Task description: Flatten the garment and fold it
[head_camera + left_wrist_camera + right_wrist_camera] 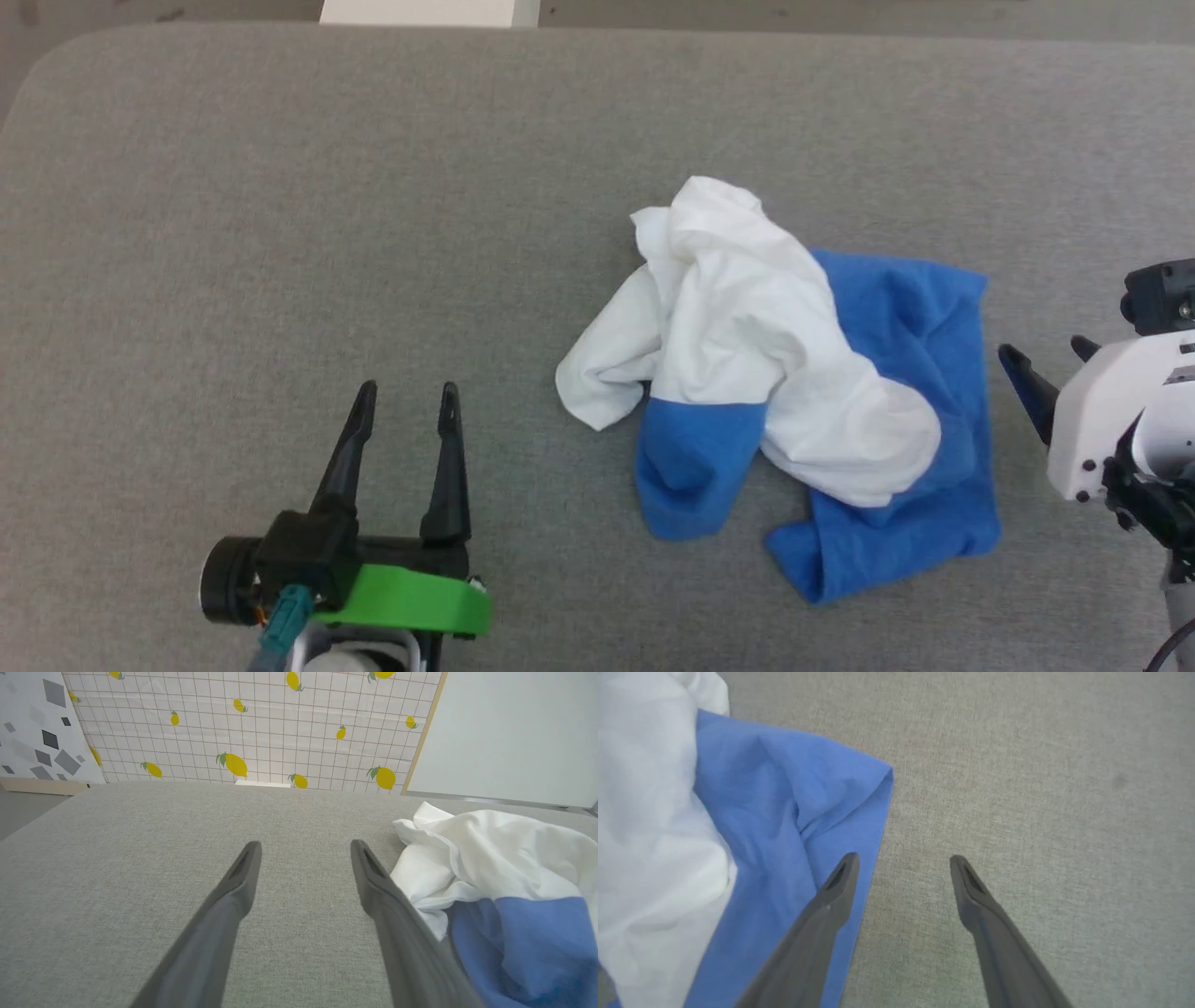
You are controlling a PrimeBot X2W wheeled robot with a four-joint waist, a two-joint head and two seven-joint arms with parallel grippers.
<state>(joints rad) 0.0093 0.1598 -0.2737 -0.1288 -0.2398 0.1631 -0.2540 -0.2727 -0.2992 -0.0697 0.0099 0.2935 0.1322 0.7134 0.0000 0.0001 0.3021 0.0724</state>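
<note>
- Garment [747, 308] heaped right of centre on the table [280, 187], white cloth bunched over blue, not yet flattened.
- Soft, thin and light by the look. Likely to drape and stretch when lifted rather than keep any shape, with layers sliding over one another.
- Better taken at an edge than at the mound. Blue corner [966, 280] at the far right lies flat and free, just beside the right tool [1041, 347]. Blue flap [691, 476] on the near side sits nearest the left tool [408, 387].
- Hard to pinch a single layer where folds stack, so a tug there would probably drag the whole heap.
- Left tool spread wide and empty, near the heap but apart from it.
- Right tool spread wide, gripping nothing. In the right wrist view one finger overlaps the blue edge, and contact cannot be told.
- Collar, hem and cuffs impossible to make out among the folds.
- Unclear whether the front or the back faces up.
- Right tool partly cut off at the edge of the head view.
</note>
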